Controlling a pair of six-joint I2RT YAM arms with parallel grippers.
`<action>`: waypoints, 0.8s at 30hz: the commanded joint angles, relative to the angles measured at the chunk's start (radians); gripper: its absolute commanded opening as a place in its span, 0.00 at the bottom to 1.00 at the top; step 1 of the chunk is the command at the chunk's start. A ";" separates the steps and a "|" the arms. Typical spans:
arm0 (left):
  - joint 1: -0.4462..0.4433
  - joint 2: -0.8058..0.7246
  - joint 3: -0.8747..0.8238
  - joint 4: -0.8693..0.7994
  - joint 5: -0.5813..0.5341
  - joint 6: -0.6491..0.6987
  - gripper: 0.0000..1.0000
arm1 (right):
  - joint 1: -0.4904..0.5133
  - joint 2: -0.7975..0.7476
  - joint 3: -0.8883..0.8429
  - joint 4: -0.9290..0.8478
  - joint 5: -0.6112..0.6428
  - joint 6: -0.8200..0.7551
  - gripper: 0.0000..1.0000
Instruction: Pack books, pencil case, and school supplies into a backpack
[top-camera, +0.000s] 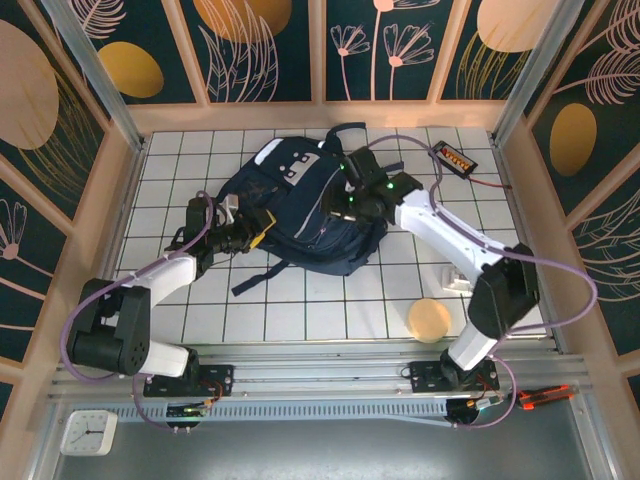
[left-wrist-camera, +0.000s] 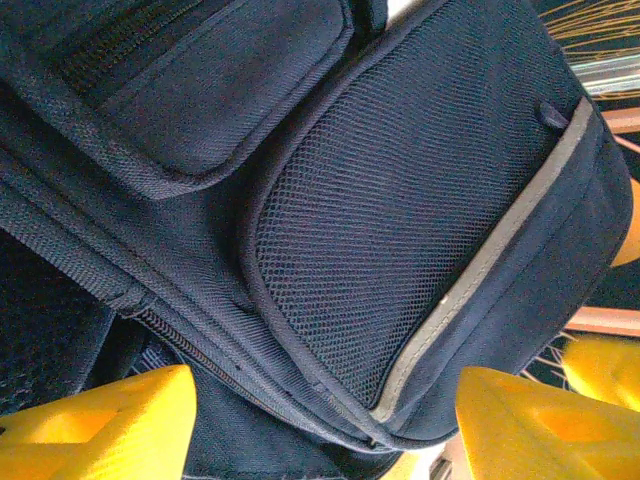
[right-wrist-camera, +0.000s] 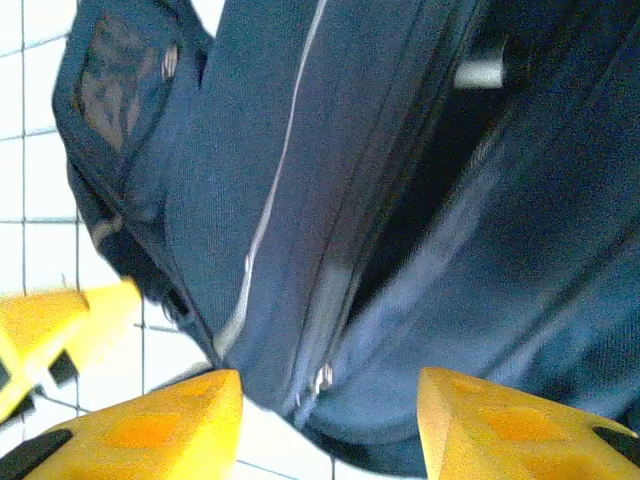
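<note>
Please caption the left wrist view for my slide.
Open yellow left gripper facing dark mesh pocket of large navy-blue fabric backpack.

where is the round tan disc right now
In the top view the round tan disc lies on the white gridded table, near right, beside the right arm, well clear of the navy-blue backpack.

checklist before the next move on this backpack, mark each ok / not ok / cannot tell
1. left end effector open, fingers apart with the backpack mesh pocket just ahead: ok
2. right end effector open, fingers apart at the zip seam: ok
3. backpack lying on the table, mid-table: ok
4. main zip closed: cannot tell, the right wrist view is blurred
5. books, pencil case, supplies inside: cannot tell, interior hidden
6. tan disc clear of the backpack: ok
</note>
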 joint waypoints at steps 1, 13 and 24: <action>0.003 0.028 0.029 0.032 0.004 -0.012 0.69 | 0.099 -0.023 -0.061 0.007 0.128 0.032 0.49; 0.003 0.047 0.058 -0.018 0.019 0.018 0.69 | 0.156 0.127 -0.048 0.055 0.199 -0.051 0.42; 0.003 0.044 0.047 -0.001 0.015 0.001 0.70 | 0.171 0.157 -0.045 0.031 0.221 -0.083 0.28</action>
